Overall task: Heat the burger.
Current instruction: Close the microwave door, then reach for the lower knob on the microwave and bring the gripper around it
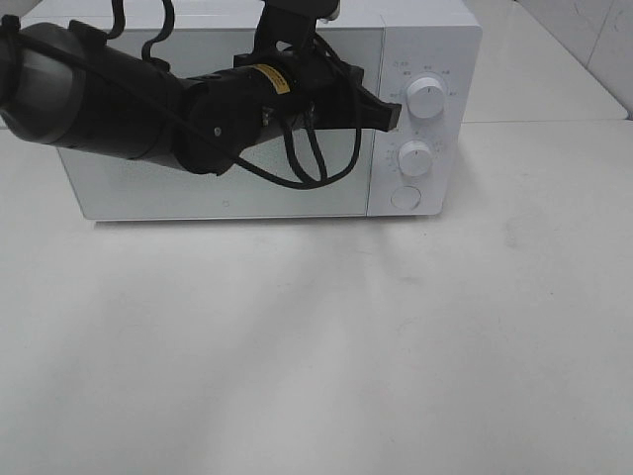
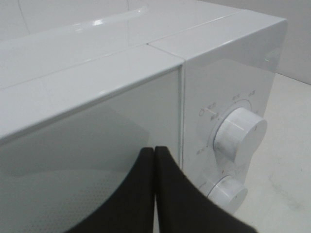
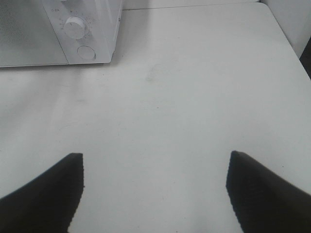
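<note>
The burger is out of view in every frame. The white microwave (image 1: 148,193) (image 2: 97,92) (image 3: 29,39) stands at the back of the table with its door shut. My left gripper (image 1: 393,114) (image 2: 154,149) is shut with nothing in it, its black fingers pressed together. It hovers in front of the door's right edge, just left of the upper dial (image 1: 425,96) (image 2: 239,134). My right gripper (image 3: 155,156) is open and empty above bare tabletop; it does not show in the exterior view.
Below the upper dial are a lower dial (image 1: 415,157) (image 2: 227,193) (image 3: 75,27) and a round door button (image 1: 406,198) (image 3: 86,52). The left arm (image 1: 119,99) spans the front of the microwave door. The white table (image 1: 316,346) stretches in front of it.
</note>
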